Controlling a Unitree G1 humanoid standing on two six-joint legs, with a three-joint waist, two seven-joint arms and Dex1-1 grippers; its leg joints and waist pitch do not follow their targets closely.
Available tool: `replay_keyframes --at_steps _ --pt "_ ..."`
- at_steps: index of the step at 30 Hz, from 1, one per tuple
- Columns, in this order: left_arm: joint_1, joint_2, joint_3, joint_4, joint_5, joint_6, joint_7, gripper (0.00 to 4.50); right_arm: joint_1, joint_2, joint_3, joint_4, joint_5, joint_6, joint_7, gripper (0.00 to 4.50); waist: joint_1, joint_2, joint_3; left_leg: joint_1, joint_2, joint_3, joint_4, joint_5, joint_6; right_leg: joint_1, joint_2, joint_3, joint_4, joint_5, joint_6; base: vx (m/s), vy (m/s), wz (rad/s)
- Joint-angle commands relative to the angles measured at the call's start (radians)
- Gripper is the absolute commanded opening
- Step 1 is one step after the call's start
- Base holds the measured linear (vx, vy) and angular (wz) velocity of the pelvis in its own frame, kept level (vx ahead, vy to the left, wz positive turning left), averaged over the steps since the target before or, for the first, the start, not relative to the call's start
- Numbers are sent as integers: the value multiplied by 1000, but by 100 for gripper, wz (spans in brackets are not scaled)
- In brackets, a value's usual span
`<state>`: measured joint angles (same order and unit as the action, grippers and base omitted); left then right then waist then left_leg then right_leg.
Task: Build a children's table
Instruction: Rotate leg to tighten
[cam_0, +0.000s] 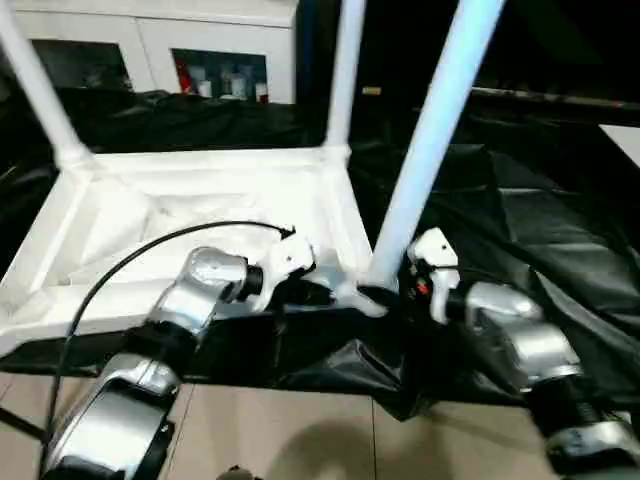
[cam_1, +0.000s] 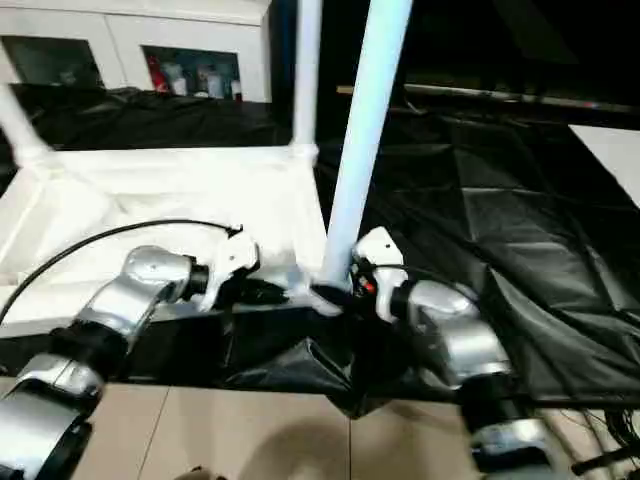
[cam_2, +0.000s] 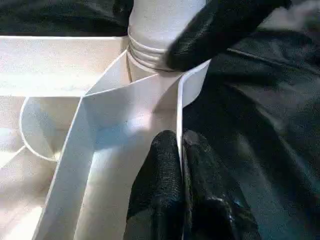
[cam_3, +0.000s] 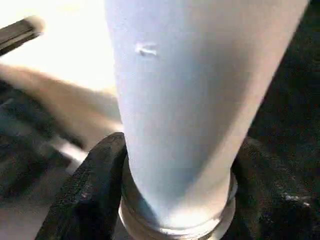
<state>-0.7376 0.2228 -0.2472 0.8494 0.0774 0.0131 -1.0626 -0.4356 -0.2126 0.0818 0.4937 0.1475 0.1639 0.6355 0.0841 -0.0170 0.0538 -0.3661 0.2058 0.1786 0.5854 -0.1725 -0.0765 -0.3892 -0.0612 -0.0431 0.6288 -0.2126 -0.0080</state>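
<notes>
L gripper pinches top's near rim; R gripper grasps leg. Keep leg upright, twist threads fully into corner socket.

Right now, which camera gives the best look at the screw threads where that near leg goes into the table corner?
The left wrist view: the threads sit exposed above the corner socket, lit and close. The right wrist view shows them partly cut off between the right pincer fingers. In the head views the joint is too small.
</notes>
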Motion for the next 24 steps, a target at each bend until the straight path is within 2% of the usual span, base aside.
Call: replay_keyframes --at_steps 1,5,6,7,10,14,18,19,21,23,24 --pt "-23 -75 15 54 -20 16 76 0 -14 67 -30 65 -12 45 -188 269 -1 -7 -57 11 24 -9 -73 -202 -6 38 -78 42 -88 -202 -198 0 0 0" --pt "-99 -156 58 165 -13 52 298 0 -57 181 -76 138 -36 46 -419 269 -6 -4 -57 18 22 -7 -73 -227 -21 32 -79 47 -95 -223 -192 0 0 0" --pt "-119 -173 72 189 -15 56 358 0 -77 179 -36 158 -89 25 -446 269 -4 -5 -58 16 22 -9 -73 -221 -18 37 -79 46 -93 -211 -192 0 0 0" --pt "-133 -185 82 209 -15 56 401 0 -92 177 -6 174 -130 7 -465 269 -5 -4 -58 15 22 -8 -72 -216 -17 36 -78 46 -93 -198 -192 0 0 0" --pt "-165 -205 90 252 2 30 493 0 -140 218 -60 234 -96 2 -544 269 0 -6 -62 13 17 -5 -67 -182 2 41 -77 48 -89 -130 -194 0 0 0" --pt "-182 -212 81 280 15 -1 479 0 -168 259 -81 257 -93 -21 -564 269 5 -3 -66 7 18 -7 -67 -132 27 49 -75 45 -78 -25 -207 0 0 0" --pt "-166 -189 66 264 21 -32 419 0 -163 243 -97 249 -75 -55 -525 269 4 -2 -63 11 20 -6 -69 -167 29 47 -78 44 -83 -57 -213 0 0 0" --pt "-160 -183 64 258 20 -38 404 0 -161 234 -99 242 -70 -62 -509 304 4 -3 -62 11 20 -6 -69 -171 29 48 -79 45 -84 -64 -213 0 0 0" --pt "-147 -166 57 245 17 -56 362 0 -158 203 -93 229 -70 -76 -466 304 5 -3 -62 9 19 -6 -69 -172 31 50 -80 45 -85 -71 -211 0 0 0" --pt "-135 -153 51 235 14 -72 328 0 -155 176 -90 209 -65 -71 -423 342 6 -4 -64 8 20 -6 -67 -150 41 53 -78 44 -81 -39 -214 0 0 0" --pt "-128 -145 48 229 14 -82 307 0 -152 161 -92 194 -60 -66 -397 342 6 -5 -63 8 19 -5 -67 -145 49 54 -78 44 -81 -28 -218 0 0 0"
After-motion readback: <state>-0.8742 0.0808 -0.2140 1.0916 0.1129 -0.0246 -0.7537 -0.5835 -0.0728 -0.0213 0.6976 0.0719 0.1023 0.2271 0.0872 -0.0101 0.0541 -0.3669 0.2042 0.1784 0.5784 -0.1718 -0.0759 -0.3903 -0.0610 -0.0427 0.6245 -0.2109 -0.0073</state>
